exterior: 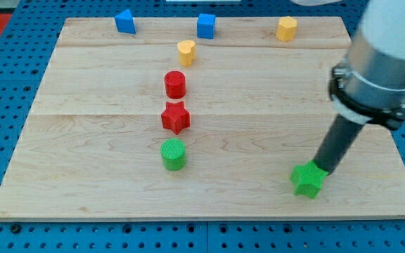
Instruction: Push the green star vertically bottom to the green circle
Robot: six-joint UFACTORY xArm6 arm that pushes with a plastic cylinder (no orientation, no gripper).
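The green star (307,180) lies near the board's bottom right. The green circle (174,154) stands left of it, near the bottom centre, well apart from the star. My tip (323,169) is at the star's upper right edge, touching or nearly touching it. The dark rod rises from there up and to the right to the grey arm body (382,63).
A red star (176,117) sits just above the green circle, with a red circle (175,84) above that. A yellow heart (186,52), a blue triangle-like block (124,21), a blue cube (206,25) and a yellow hexagon (286,28) lie along the top. The wooden board (83,140) rests on a blue perforated table.
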